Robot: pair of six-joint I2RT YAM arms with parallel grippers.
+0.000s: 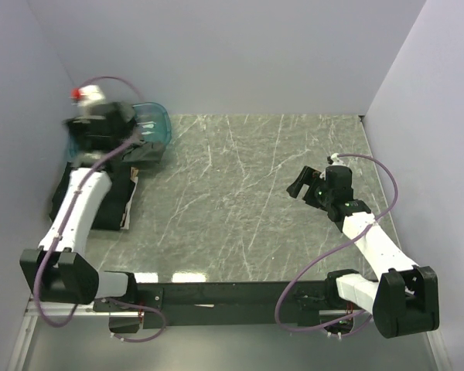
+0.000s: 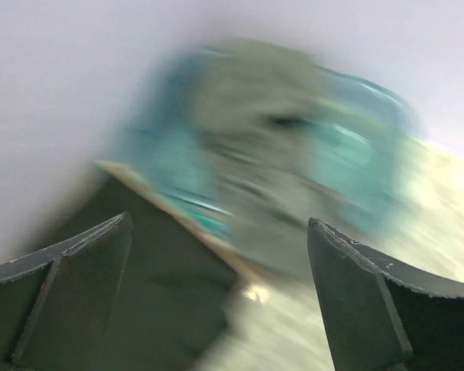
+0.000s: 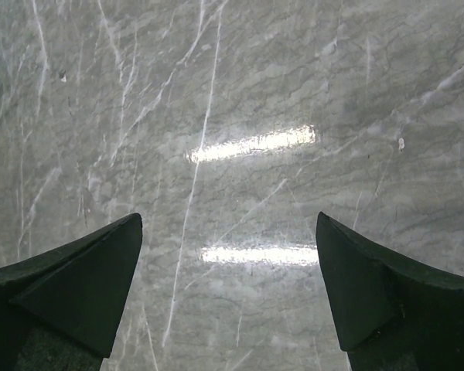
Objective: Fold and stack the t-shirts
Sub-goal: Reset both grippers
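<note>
A folded black t-shirt [image 1: 100, 202] lies at the table's left edge with a tan-beige t-shirt's edge [image 1: 128, 199] showing under it. In the blurred left wrist view the black shirt [image 2: 139, 278] and the tan edge [image 2: 182, 219] lie below a grey-olive t-shirt [image 2: 255, 154] bunched in the teal tub [image 2: 348, 154]. My left gripper [image 1: 124, 127] is open and empty beside the tub [image 1: 156, 122], above the black shirt; it also shows in its wrist view [image 2: 216, 224]. My right gripper [image 1: 298, 184] is open and empty over bare table right of centre, and its wrist view [image 3: 228, 220] shows only marble.
Grey walls close in the table on the left, back and right. The marble table top [image 1: 240, 193] stretches between the two arms. The left arm [image 1: 81, 205] lies over the shirt stack. Cables loop from both wrists.
</note>
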